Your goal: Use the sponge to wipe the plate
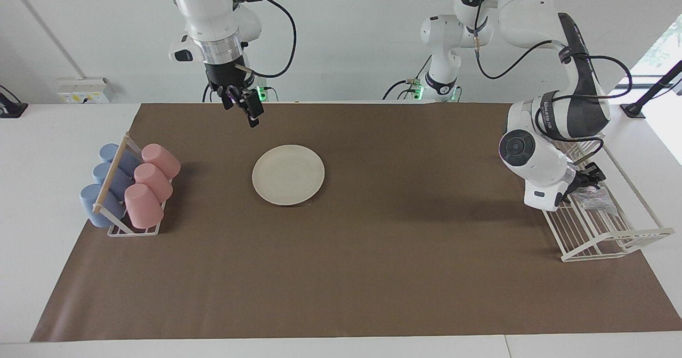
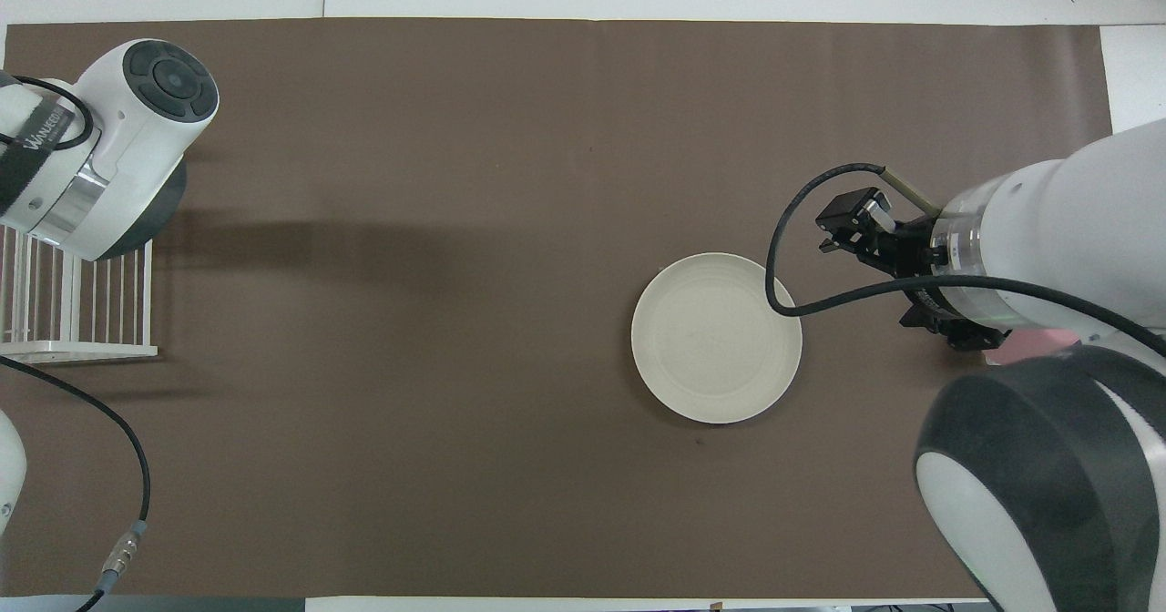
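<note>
At the right edge of the facing view, the left gripper point(image 1: 585, 183) touches the silvery mesh sponge point(image 1: 597, 199) in the white wire rack point(image 1: 613, 241); can't tell its grip. Right gripper point(image 1: 242, 105) hangs wide, upper left. Overhead view: round cream plate point(image 2: 717, 338) sits right of centre on brown mat point(image 2: 455, 275).
</note>
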